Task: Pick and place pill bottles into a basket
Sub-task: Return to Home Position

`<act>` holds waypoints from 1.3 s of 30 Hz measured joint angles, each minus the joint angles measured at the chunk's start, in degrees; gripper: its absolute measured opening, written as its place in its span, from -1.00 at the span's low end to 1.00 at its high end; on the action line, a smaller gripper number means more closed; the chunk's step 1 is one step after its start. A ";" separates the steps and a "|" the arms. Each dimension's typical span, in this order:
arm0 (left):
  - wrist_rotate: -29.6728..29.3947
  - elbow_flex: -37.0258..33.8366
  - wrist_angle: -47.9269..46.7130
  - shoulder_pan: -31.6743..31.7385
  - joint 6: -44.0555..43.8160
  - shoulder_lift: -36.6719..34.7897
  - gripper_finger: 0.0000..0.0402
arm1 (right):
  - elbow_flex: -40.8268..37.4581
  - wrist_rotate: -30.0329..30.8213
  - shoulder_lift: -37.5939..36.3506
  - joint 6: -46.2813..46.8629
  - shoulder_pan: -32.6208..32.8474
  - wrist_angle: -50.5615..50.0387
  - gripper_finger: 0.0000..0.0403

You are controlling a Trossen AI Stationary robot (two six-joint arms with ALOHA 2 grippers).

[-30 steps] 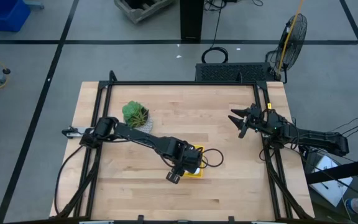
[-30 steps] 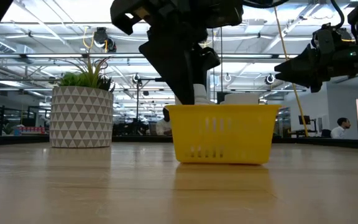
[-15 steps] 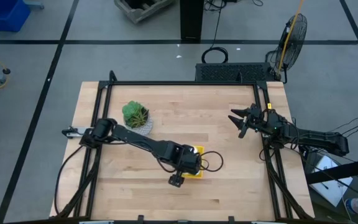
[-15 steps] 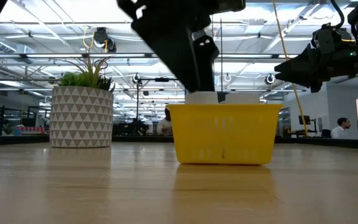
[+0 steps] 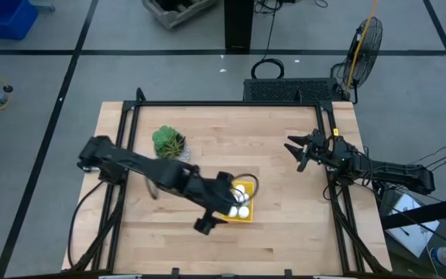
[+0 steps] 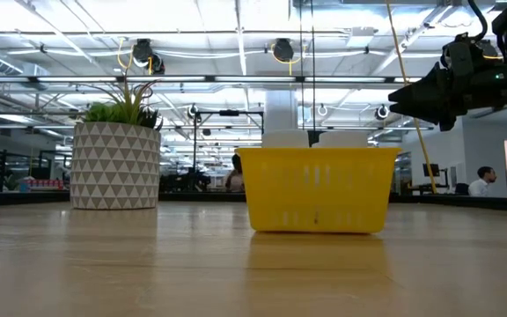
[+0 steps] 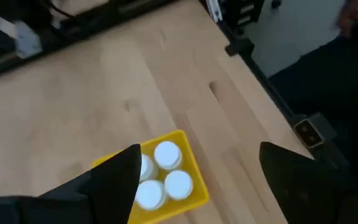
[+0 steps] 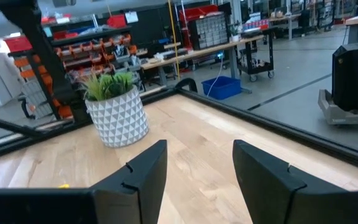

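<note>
The yellow basket stands on the wooden table, a little right of its middle. At least four white pill bottles stand upright in it, caps up. Two of the caps show above the rim in the low view. My left gripper hovers open above the basket, holding nothing, and is out of the low view. My right gripper waits open above the table's right side.
A green plant in a white patterned pot stands at the table's far left. Black frame rails run along the far, left and right edges. A person sits far off in the room behind.
My left gripper has let go of a pill bottle inside the basket, where the bottle now stands. The gripper has then risen up out of the low view and drawn back a little toward the table's left and near edge. The basket has stayed in place.
</note>
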 joint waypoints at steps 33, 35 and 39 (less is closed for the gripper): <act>-19.80 -79.04 46.73 -1.14 2.06 -72.98 0.59 | 0.00 -23.00 0.18 -3.70 0.01 13.90 -0.12; -21.28 -82.29 48.15 0.12 0.40 -76.32 0.60 | 0.00 -28.89 0.18 -3.87 0.02 17.39 -0.12; -21.53 -88.07 51.20 2.33 -1.21 -82.72 0.63 | 0.00 -34.82 0.16 -3.15 0.00 20.55 -0.13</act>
